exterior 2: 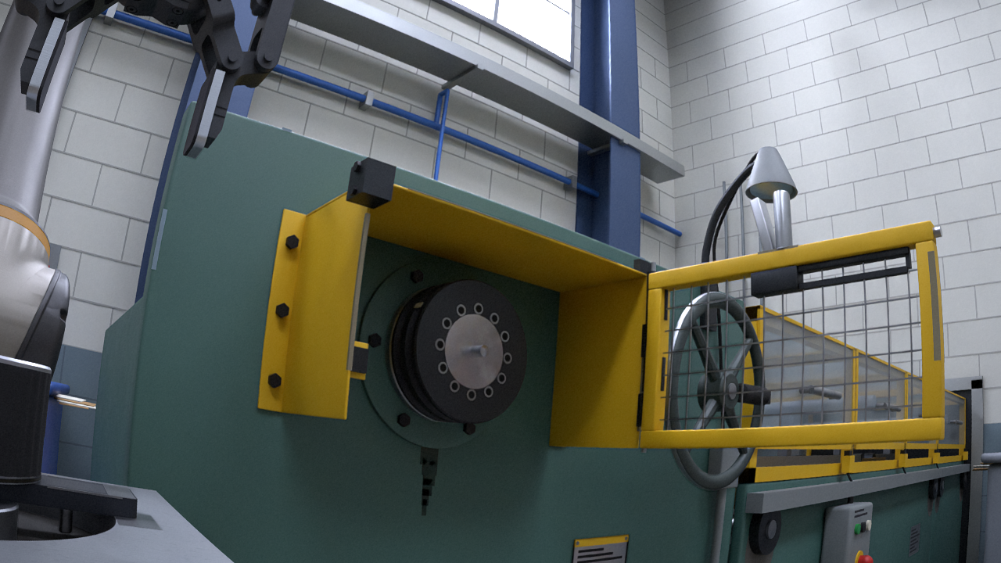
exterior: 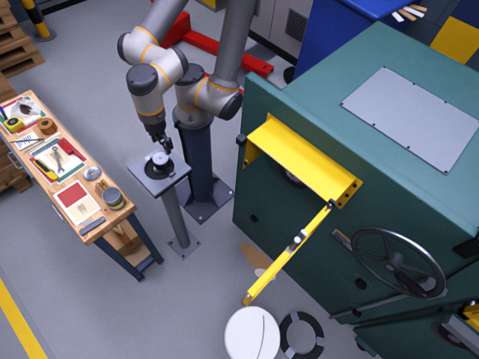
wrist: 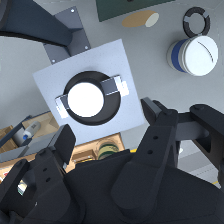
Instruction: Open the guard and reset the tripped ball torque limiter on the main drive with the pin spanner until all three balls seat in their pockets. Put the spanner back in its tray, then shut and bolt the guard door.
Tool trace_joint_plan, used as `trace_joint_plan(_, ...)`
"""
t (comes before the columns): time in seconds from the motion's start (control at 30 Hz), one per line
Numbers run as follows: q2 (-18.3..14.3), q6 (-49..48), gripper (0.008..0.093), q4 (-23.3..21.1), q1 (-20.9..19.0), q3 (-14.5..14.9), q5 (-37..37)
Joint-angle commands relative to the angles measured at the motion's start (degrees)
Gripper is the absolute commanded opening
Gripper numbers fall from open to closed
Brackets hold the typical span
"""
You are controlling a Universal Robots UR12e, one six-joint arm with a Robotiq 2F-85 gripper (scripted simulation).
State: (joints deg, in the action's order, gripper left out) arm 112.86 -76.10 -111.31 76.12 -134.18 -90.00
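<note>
The pin spanner (exterior: pixel 159 160) (wrist: pixel 86 99), a white-capped knob on a black ring with two grey lugs, rests in the round recess of its grey tray (exterior: pixel 159 170) (wrist: pixel 87 96) on a post left of the green machine. My gripper (exterior: pixel 166 143) (exterior 2: pixel 119 91) (wrist: pixel 107 120) hangs just above the tray, open and empty. The yellow mesh guard door (exterior: pixel 288 253) (exterior 2: pixel 791 346) stands swung wide open on its right-hand hinge. Inside the yellow hood (exterior: pixel 300 158) the black torque limiter (exterior 2: pixel 465 350) shows a ring of small holes around a grey hub.
Behind the tray stands my arm's dark blue pedestal (exterior: pixel 199 162). A wooden workbench (exterior: pixel 62 166) with tools lies to the left. A white drum (exterior: pixel 252 333) (wrist: pixel 197 55) and a black ring (exterior: pixel 301 335) sit on the floor below the open door, and a handwheel (exterior: pixel 398 262) sticks out from the machine front.
</note>
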Motion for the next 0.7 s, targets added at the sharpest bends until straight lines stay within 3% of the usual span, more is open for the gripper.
trace_joint_plan(0.0, 0.2, -0.7, 0.084, -0.1, 0.6, -0.2, 0.0)
trace_joint_plan(0.27, 1.8, -4.6, 0.084, -0.6, 4.6, -2.3, 0.0)
trace_joint_plan(0.5, 2.0, -5.2, 0.0845, -0.7, 5.1, -2.6, 0.0)
trace_joint_plan(0.67, 2.0, -5.2, 0.09, -0.7, 5.2, -2.6, 0.0)
